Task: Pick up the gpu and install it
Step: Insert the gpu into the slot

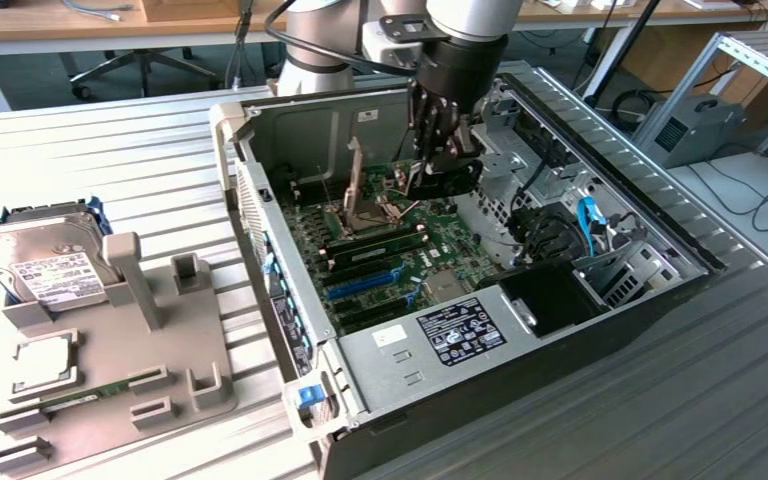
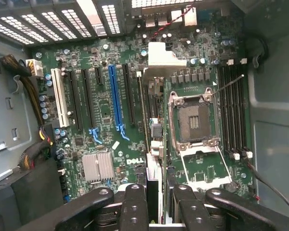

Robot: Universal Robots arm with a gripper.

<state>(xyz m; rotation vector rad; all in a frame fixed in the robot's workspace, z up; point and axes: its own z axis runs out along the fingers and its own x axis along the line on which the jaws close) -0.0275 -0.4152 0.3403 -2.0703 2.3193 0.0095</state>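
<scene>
My gripper (image 1: 446,150) reaches down into the open computer case (image 1: 291,290), shut on the gpu (image 1: 448,178), a thin black card hanging over the motherboard (image 1: 398,240). In the wrist view the gpu (image 2: 154,144) is edge-on between my fingers (image 2: 135,202), running away from my gripper (image 2: 156,197) to its pale end bracket (image 2: 166,55). The card hangs over the board between the long blue slot (image 2: 116,101) and the open CPU socket (image 2: 195,120), near a black slot (image 2: 143,106). I cannot tell whether it touches the slot.
A silver hard drive (image 1: 44,265) sits in a grey fixture tray (image 1: 131,390) at the exterior view's left, with a CPU (image 1: 40,360) and a green RAM stick (image 1: 91,392). Inside the case are the power supply (image 1: 458,330), blue cables (image 1: 587,215) and the drive cage.
</scene>
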